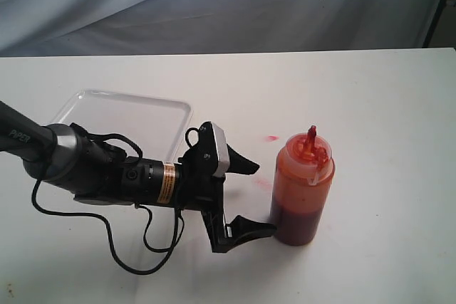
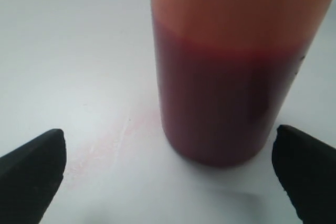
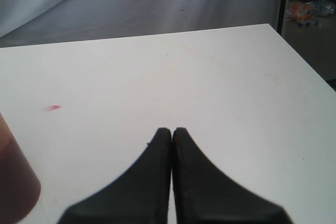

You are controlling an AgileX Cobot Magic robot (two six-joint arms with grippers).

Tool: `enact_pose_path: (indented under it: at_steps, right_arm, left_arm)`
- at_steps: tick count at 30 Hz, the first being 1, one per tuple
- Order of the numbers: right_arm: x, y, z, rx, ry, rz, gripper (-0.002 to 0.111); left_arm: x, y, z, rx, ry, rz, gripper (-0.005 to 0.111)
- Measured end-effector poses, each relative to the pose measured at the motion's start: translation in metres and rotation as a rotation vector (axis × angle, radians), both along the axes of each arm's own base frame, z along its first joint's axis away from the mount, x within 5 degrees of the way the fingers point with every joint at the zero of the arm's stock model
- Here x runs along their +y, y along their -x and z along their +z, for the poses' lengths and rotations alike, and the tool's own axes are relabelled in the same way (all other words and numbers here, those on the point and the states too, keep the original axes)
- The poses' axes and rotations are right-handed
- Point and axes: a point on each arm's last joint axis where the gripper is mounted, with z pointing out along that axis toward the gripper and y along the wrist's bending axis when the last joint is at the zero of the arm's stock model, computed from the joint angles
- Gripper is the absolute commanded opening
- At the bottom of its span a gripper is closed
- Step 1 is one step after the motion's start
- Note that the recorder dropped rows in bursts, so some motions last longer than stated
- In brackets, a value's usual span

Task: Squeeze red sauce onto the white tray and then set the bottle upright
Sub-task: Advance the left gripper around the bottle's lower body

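- Well, the translucent orange-red plastic squeeze bottle [image 1: 302,190] stands upright on the white table [image 1: 385,105], right of centre in the exterior view, with its pointed red nozzle up and the small tethered cap hanging beside it.
- Dark red sauce fills the lower part of the bottle; above that the plastic shows a paler orange.
- The flat rectangular white plastic tray [image 1: 125,115] with rounded corners lies flat on the table, well to the left of the bottle and partly behind the left arm.
- A small bright blob of red sauce [image 1: 271,137] sits on the bare table between the tray and the bottle, near the bottle's shoulder.
- A faint pink smear [image 1: 262,183] marks the table just beside the bottle's base.
- The left gripper [image 1: 263,197] is low over the table, its black jaws spread wide and pointed at the bottle; the tips are close to the bottle, but none touches it.
- The right gripper [image 3: 172,132] has its two black fingers pressed together, gripping nothing, above open table with the bottle's side at the edge of its view.
- A black cable [image 1: 128,261] loops on the table under the left arm.
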Motion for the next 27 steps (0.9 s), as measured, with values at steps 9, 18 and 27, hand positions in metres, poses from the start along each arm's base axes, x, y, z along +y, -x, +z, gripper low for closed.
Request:
enact_pose_path:
  at_steps: [9,18,27]
  right_arm:
    - [0.000,0.000,0.000,0.000,0.000,0.000,0.000]
    - [0.000,0.000,0.000,0.000,0.000,0.000,0.000]
    - [0.000,0.000,0.000,0.000,0.000,0.000,0.000]
  left_arm:
    - [-0.009,0.001,0.001,0.010,-0.027,-0.018,0.104]
    - [-0.026,0.011,0.003,0.010,-0.038,-0.073,0.104]
    - [-0.036,0.002,0.015,0.072,0.045,-0.044,0.104]
